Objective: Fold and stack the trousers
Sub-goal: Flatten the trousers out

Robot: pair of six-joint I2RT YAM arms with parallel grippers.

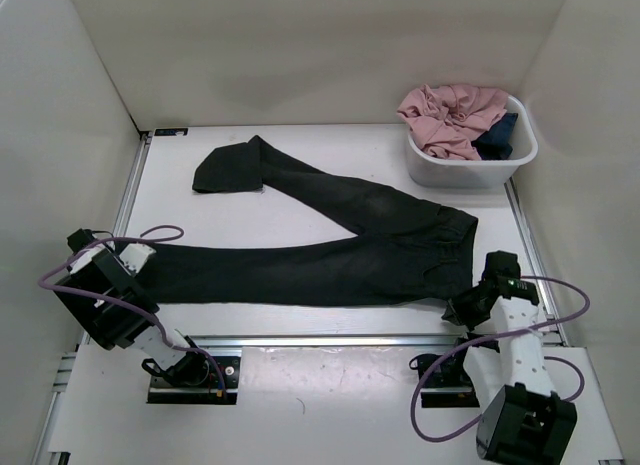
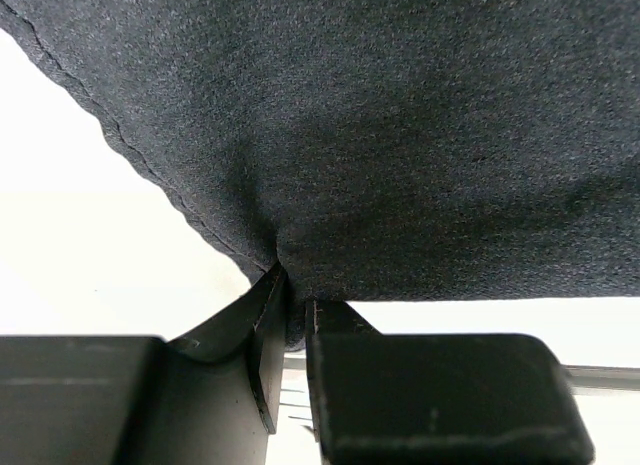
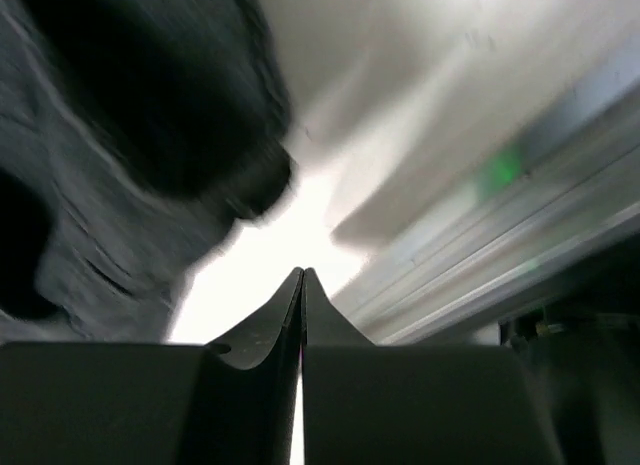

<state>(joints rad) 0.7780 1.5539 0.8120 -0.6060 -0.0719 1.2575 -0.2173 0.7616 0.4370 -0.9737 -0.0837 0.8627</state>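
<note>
The black trousers point(image 1: 350, 255) lie spread on the white table, waistband at the right. One leg runs to the far left with its end folded over; the other runs left along the front. My left gripper point(image 1: 140, 260) sits at the near leg's hem. In the left wrist view it point(image 2: 297, 303) is shut on the edge of the dark fabric point(image 2: 400, 135). My right gripper point(image 1: 462, 307) is by the waistband's front corner. In the right wrist view it point(image 3: 302, 275) is shut and empty, with the trousers point(image 3: 100, 185) blurred to its left.
A white tub point(image 1: 470, 170) stands at the back right, holding a pink garment point(image 1: 450, 115) and a small dark blue garment point(image 1: 498, 137). A metal rail point(image 1: 330, 340) runs along the table's front edge and also shows in the right wrist view point(image 3: 520, 245). White walls enclose the table.
</note>
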